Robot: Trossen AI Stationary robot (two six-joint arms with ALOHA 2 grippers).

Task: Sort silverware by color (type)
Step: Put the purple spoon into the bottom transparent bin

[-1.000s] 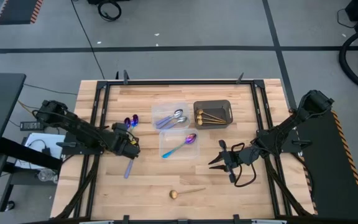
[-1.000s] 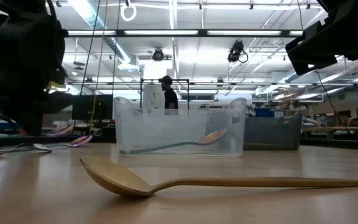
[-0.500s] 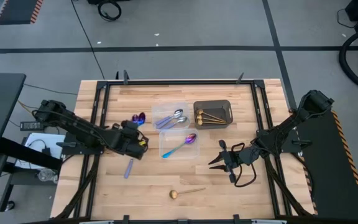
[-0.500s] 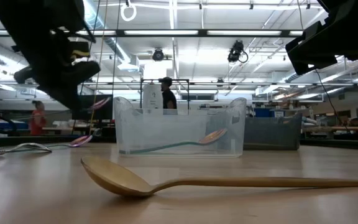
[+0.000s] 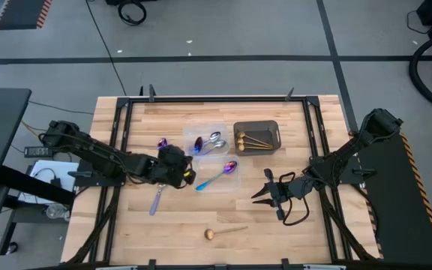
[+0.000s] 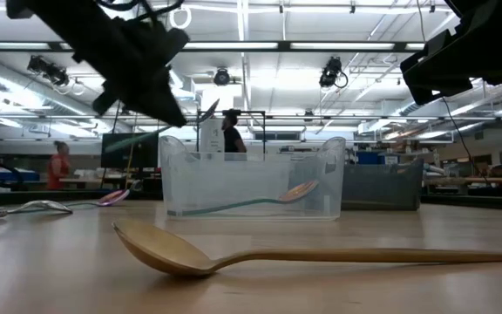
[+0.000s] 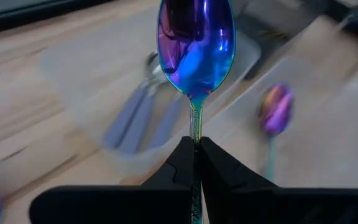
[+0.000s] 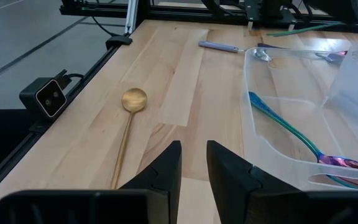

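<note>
The purple spoon (image 7: 196, 46) is up in the air, and the left hand (image 7: 196, 148) pinches its thin handle tight between two dark fingers (image 7: 178, 163). Its shiny bowl (image 5: 198, 142) sticks out past the hand, over the edge of the far clear tub (image 5: 201, 133). That tub has three silver pieces (image 5: 214, 142) with pale blue handles in it.

The near clear tub (image 5: 205, 183) sits just beside the left hand (image 5: 187, 175). A second purple spoon (image 5: 218, 175) with a teal handle lies inside it. In the right wrist view this spoon (image 8: 294, 132) lies slanted across the tub floor.

A dark tub (image 5: 256, 137) stands next to the far clear tub. It holds gold spoons (image 5: 251, 139).

One more purple piece (image 5: 161, 142) lies on the worktop (image 5: 321, 225), near the far clear tub on the left arm's side. A piece with a pale blue handle (image 5: 156, 200) lies on the wood, close to the left arm.

A lone gold spoon (image 5: 223, 232) lies flat on the worktop near the front edge, well apart from the tubs. In the low view this gold spoon (image 6: 303, 255) fills the front, bowl up.

The right hand (image 5: 263, 193) hangs well above the worktop, near the near clear tub. Its fingers (image 8: 231, 172) are a little way apart and hold nothing.

A person (image 6: 232, 131) stands in the room far behind the tubs, and another person (image 6: 58, 162) is farther off to the side.
</note>
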